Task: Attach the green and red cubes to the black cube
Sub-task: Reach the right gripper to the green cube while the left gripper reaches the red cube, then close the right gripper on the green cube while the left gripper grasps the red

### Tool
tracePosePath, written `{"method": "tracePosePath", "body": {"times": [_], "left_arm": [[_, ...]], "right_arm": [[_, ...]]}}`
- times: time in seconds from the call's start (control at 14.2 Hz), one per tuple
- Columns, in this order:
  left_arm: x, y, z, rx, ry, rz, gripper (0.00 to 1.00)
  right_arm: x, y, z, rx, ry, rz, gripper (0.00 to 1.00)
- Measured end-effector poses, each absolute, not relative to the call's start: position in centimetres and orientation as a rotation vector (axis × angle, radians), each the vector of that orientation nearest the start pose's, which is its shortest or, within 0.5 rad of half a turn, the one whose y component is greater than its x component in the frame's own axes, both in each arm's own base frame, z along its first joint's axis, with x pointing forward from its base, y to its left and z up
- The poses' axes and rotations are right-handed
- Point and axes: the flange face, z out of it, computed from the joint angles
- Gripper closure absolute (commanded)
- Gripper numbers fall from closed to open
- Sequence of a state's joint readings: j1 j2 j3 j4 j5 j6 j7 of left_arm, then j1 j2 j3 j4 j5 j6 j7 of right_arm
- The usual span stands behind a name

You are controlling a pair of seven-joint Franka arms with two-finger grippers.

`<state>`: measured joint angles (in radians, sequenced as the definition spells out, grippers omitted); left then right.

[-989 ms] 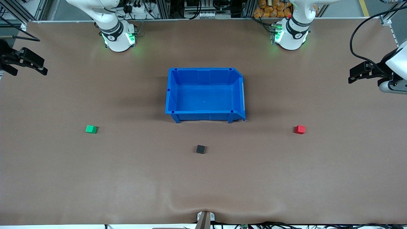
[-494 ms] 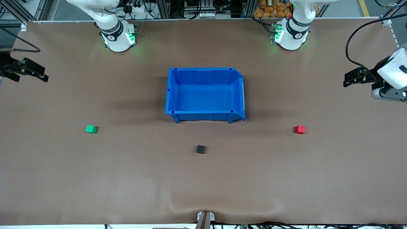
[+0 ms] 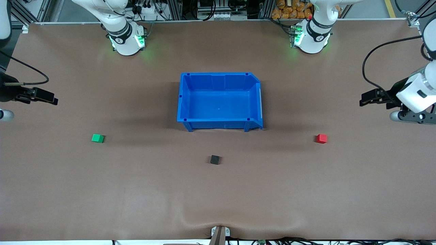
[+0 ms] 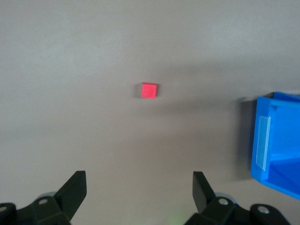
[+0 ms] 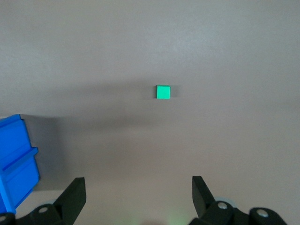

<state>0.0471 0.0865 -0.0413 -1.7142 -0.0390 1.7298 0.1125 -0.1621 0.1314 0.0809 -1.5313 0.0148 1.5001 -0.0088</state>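
The green cube (image 3: 97, 138) lies on the brown table toward the right arm's end, and the red cube (image 3: 321, 138) toward the left arm's end. Between them, a little nearer the front camera, sits the black cube (image 3: 215, 159). My left gripper (image 3: 366, 101) hangs open and empty over bare table, apart from the red cube (image 4: 149, 90), which shows well clear of its fingertips (image 4: 75, 187). My right gripper (image 3: 51, 100) is also open and empty over bare table, with the green cube (image 5: 163, 92) clear of its fingertips (image 5: 75, 190).
An empty blue bin (image 3: 219, 76) stands mid-table, farther from the front camera than the black cube. Its corner shows in the left wrist view (image 4: 276, 140) and in the right wrist view (image 5: 16, 154). Both robot bases stand along the table's edge farthest from the front camera.
Both arms have swung in from the table's ends: the left gripper toward the red cube, the right gripper toward the green cube. The cubes and the bin have not moved.
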Motion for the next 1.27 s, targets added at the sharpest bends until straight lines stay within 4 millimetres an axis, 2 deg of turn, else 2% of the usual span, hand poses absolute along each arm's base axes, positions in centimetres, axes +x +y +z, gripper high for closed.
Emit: {"method": "tracePosePath", "body": {"times": [0.21,0.42,0.71,0.99,1.27], "left_arm": [[59.9,0.0,47.8,-3.191,0.149,0.077,0.00],[62.4,0.1,41.9,-3.196,0.110,0.063,0.00],[64.4,0.3,35.0,-3.198,0.052,0.072,0.00],[64.4,0.3,31.3,-3.157,0.076,0.094,0.00],[62.8,-0.2,26.2,-3.149,0.101,0.042,0.00]], "right_arm": [[59.2,-6.2,53.3,-3.084,0.144,0.301,0.00],[60.6,-7.9,49.6,-3.069,0.182,0.344,0.00],[61.7,-8.4,46.8,-3.060,0.189,0.369,0.00],[62.1,-8.6,43.6,-3.043,0.193,0.439,0.00],[62.3,-10.1,38.2,-3.040,0.232,0.414,0.00]]}}
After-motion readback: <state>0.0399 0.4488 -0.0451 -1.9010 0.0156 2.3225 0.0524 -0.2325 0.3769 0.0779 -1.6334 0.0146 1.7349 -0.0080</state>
